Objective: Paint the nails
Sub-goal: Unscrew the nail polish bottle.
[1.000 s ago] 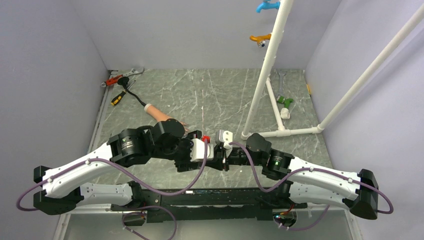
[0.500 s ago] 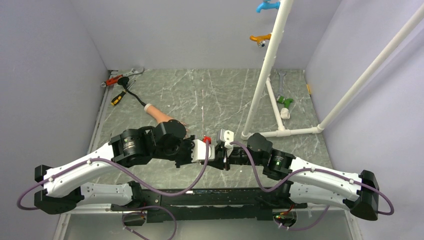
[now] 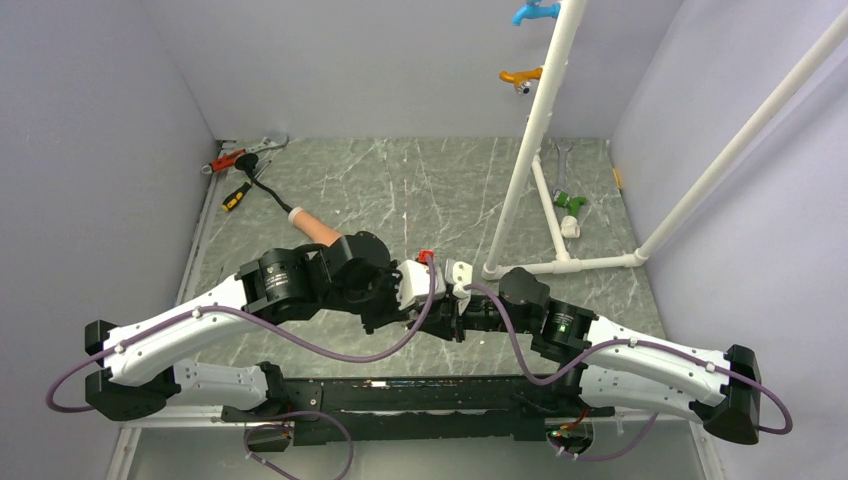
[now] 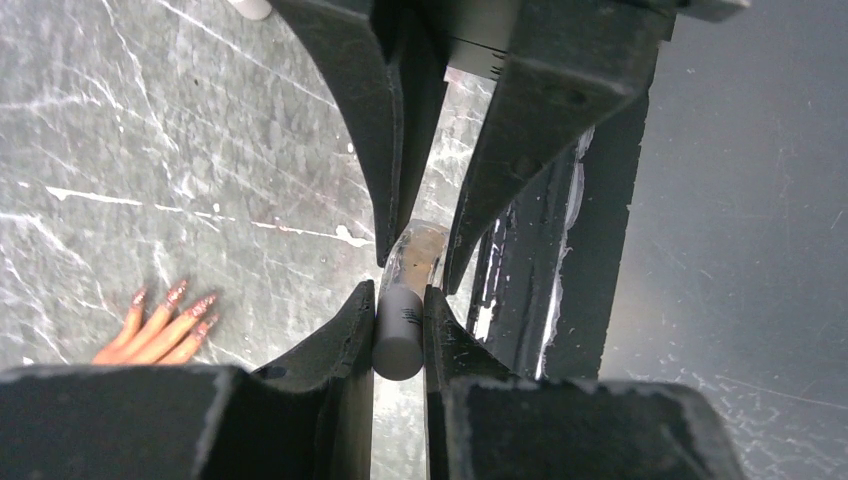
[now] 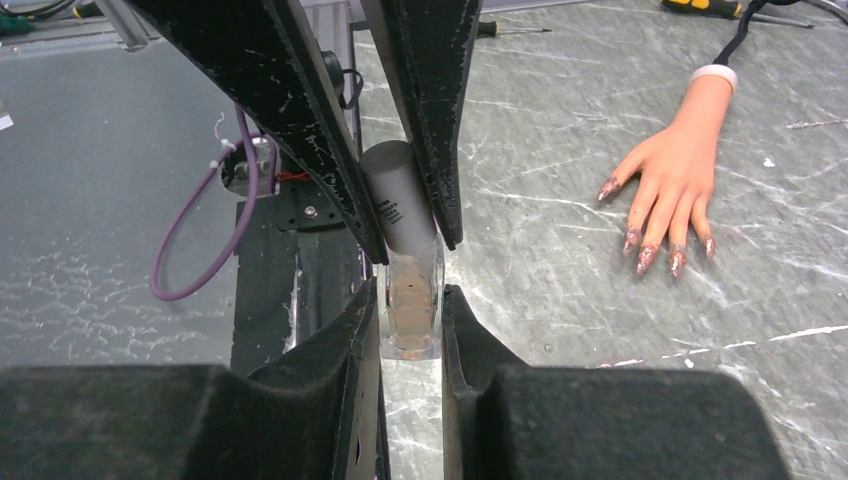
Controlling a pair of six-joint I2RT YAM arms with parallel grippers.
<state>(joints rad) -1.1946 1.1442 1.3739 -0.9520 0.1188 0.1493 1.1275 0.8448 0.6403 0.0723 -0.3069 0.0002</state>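
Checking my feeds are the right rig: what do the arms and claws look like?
The left arm and right arm have white shells, black round joints and looping purple cables. A green light glows on the right one. The left claw and right claw have black, tapering fingers with pale scuffs.

I hold left arm (image 3: 200, 325) and right arm (image 3: 640, 355) bent inward, wrists low, meeting head-on at centre | left gripper (image 4: 400, 305) clamped on the grey cap (image 4: 398, 345) | right gripper (image 5: 410, 300) clamped on the small bottle (image 5: 410, 320) | the two grippers face each other, fingertips nearly touching
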